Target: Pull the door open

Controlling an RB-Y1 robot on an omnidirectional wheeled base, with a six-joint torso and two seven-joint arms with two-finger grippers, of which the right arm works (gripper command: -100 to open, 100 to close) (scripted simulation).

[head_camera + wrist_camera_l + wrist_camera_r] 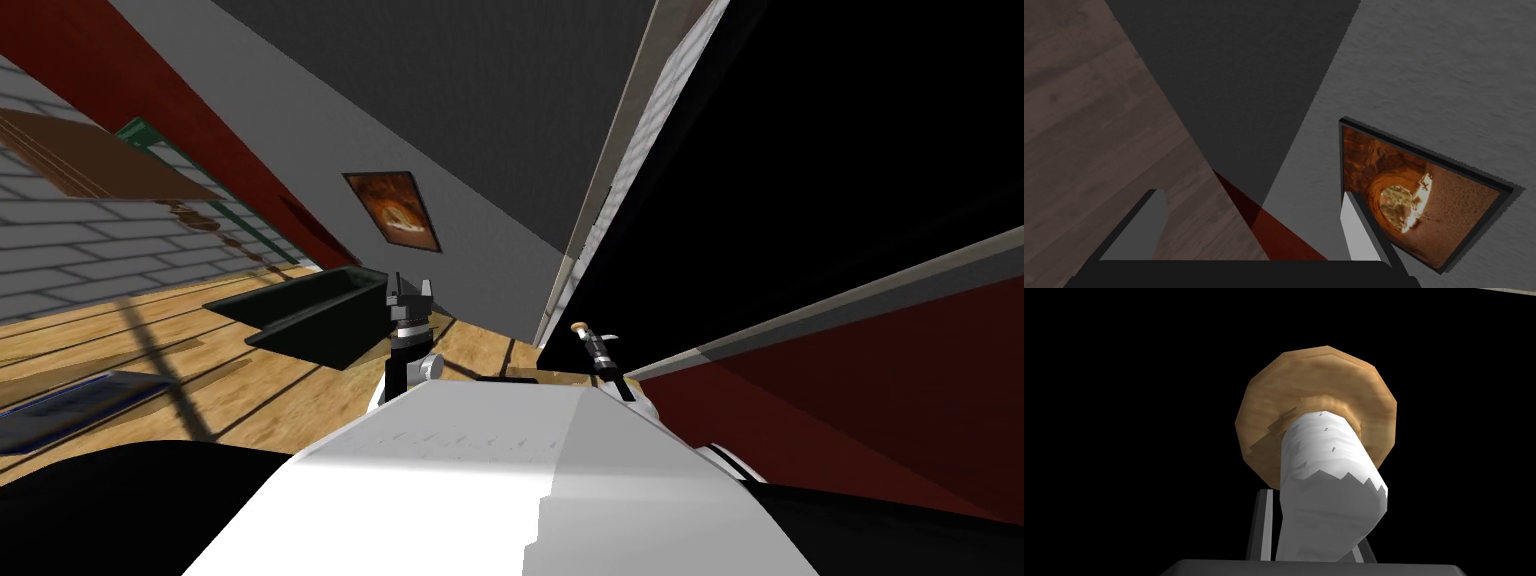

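1. right gripper [591, 338]: held forward and low at the end of a dark forearm slanting up to the handle [1329, 488]. Two fingers [1263, 523] clamped against opposite sides of the white bar.

2. handle: one. White cylinder bar set on one round tan plate [1319, 388], with the bar pointing back into the gripper's body. Black door behind the plate.

3. door [850, 400]: one. Large black panel, starting just behind the handle and running away to its right. Panel closed off by a pale frame post [600, 200] rising above the handle.

4. left gripper [411, 290]: well apart from the handle, to its left. Pointed upward on an upright forearm, with two left fingers [1356, 230] spread wide and empty.

5. By view:
- Right wrist: the clamp on the bar seen close, and the faceted rim of the plate.
- Head: both arms together, the door panel and the wooden floor [200, 340].

6. Surroundings, head view:
- One black tub [300, 310] on the floor, left of the handle and just past the left gripper.
- One framed picture [392, 208] on the grey wall, above and left of the handle.
- One dark flat mat [70, 405] on the floor, far left of the handle.

7. Tally: two grippers, four fingers, one handle, one plate, one door, one tub, one picture, one mat.
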